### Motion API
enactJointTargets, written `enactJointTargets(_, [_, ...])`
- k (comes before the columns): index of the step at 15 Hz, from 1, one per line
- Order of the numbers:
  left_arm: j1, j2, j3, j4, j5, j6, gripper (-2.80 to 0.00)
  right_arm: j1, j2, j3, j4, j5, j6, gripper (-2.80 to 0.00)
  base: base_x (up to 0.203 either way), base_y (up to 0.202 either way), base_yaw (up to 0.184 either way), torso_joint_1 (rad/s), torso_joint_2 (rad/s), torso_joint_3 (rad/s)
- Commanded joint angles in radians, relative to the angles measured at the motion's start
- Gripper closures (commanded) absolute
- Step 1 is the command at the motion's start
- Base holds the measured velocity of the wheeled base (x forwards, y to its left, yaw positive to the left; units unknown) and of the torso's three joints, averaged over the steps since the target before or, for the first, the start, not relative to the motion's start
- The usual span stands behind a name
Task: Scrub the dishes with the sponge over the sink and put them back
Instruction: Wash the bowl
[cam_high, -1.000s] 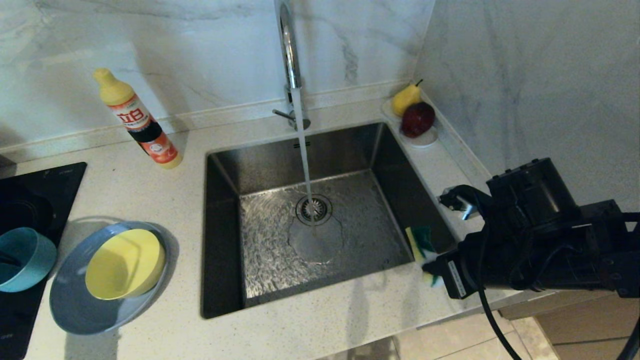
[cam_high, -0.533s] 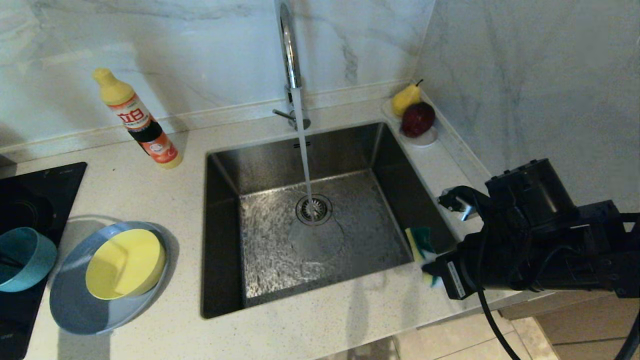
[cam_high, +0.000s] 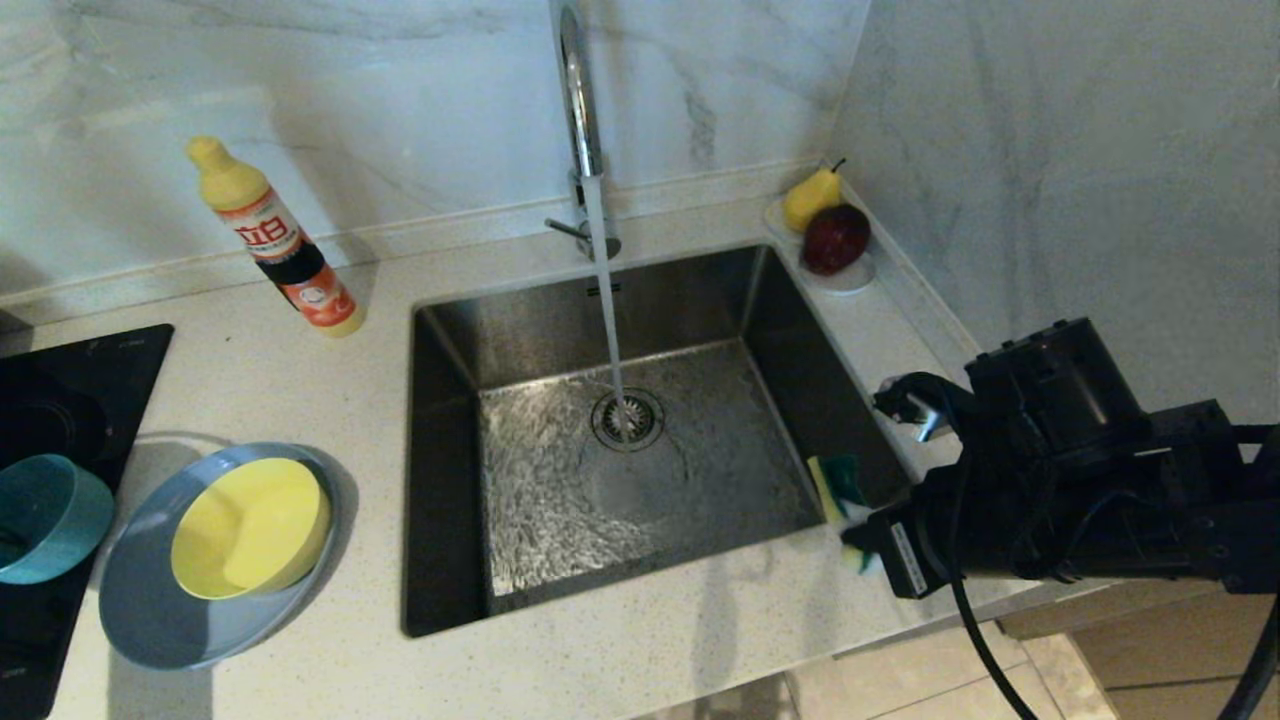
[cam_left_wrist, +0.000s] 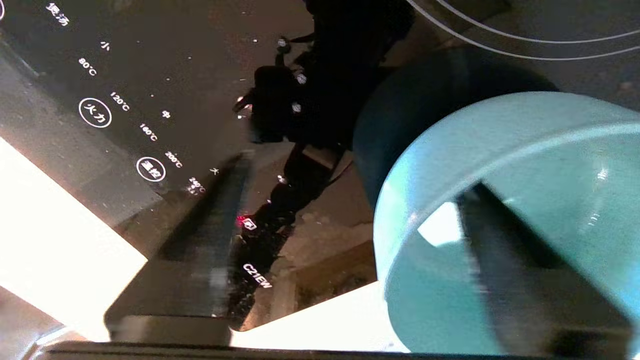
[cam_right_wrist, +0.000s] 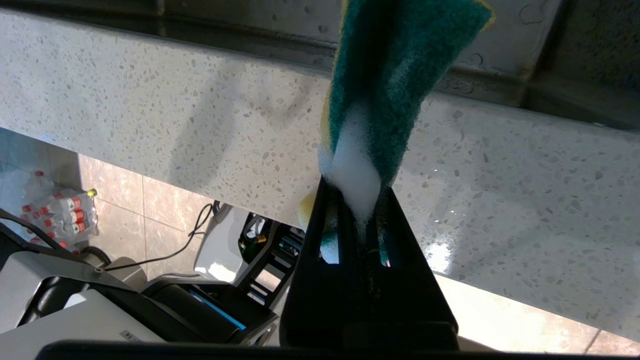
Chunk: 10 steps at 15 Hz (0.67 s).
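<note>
Nearest us, the right hand (cam_right_wrist: 357, 200) stays put at the sink's (cam_high: 445, 470) near right corner. Its fingers are pressed together on the sponge (cam_right_wrist: 395, 75), which shows white foam at the pinch and hangs just over the rim.

Off to the left on the worktop (cam_high: 300, 400), the plate (cam_high: 150, 620) carries the yellow bowl (cam_high: 250, 525); neither has shifted.

Beside them the blue bowl (cam_high: 50, 515) sits on the black hob (cam_high: 60, 390), in the same spot as a second ago. The left hand (cam_left_wrist: 355, 177) is spread wide across its wall, one finger inside and the other well outside, so nothing is pinched. The dark finger we saw inside the bowl from above has nearly slid out of sight.

We judge the bowl is standing free, either just released or not yet grasped.

Farther back, the tap (cam_high: 575, 90) keeps running into the drain.
</note>
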<state>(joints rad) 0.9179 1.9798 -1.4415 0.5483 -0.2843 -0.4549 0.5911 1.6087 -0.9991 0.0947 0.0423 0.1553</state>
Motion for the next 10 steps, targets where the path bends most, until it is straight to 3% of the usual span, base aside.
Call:
enactJointTargets(1, [0.001, 0.018, 0.006, 0.002, -0.002, -0.001, 0.00, 0.000, -0.001, -0.001, 0.000, 0.001, 0.001, 0.00, 0.000, 0.000, 0.000, 0.000, 0.00, 0.000])
enactJointTargets(6, [0.001, 0.017, -0.004, 0.002, -0.003, -0.004, 0.00, 0.000, -0.003, -0.001, 0.000, 0.001, 0.001, 0.00, 0.000, 0.000, 0.000, 0.000, 0.00, 0.000])
enactJointTargets(10, [0.001, -0.077, -0.027, 0.042, -0.015, -0.013, 0.00, 0.000, -0.010, -0.001, 0.000, 0.002, 0.003, 0.00, 0.000, 0.000, 0.000, 0.000, 0.00, 0.000])
